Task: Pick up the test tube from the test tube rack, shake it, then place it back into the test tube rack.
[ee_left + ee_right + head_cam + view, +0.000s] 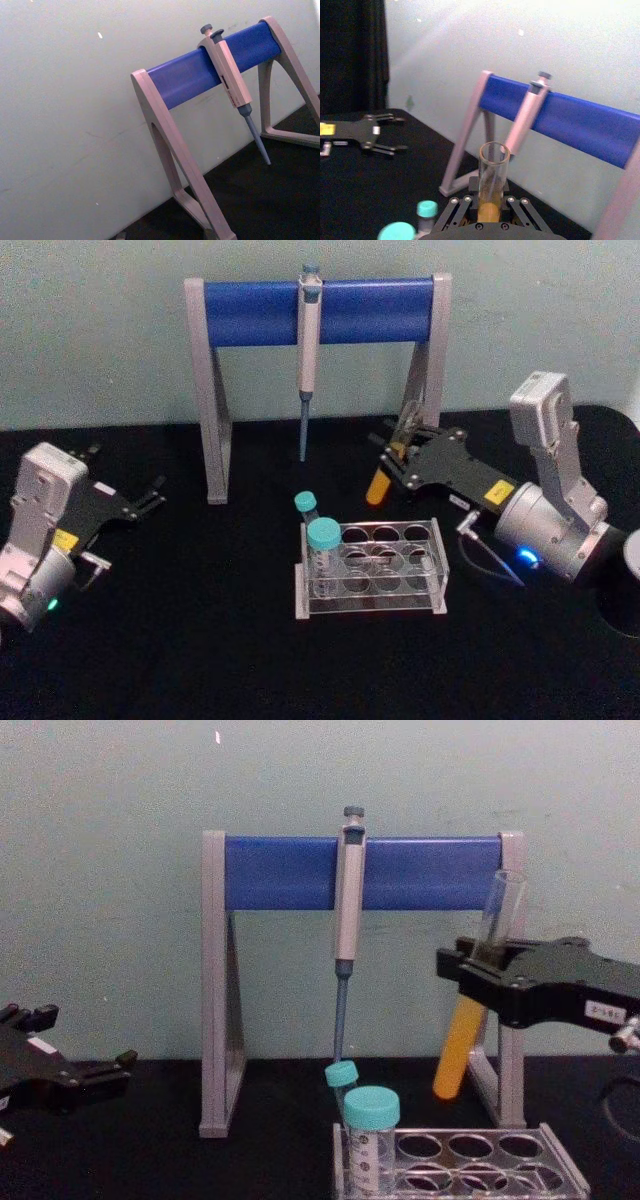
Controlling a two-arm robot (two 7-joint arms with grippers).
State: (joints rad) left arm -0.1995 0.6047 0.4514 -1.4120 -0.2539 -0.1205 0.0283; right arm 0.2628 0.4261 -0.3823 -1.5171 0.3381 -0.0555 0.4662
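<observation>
wall [100, 340]: pale greenish, plain | table [200, 660]: black, matte | curtain [350, 50]: dark, beside wall in right wrist view

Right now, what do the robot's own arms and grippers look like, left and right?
Both arms end in boxy silver-grey wrist housings with flat black linkage grippers, each bearing a yellow label. The left gripper has a green light on its wrist. The right gripper has a blue light and a thin grey cable at its wrist.
</observation>
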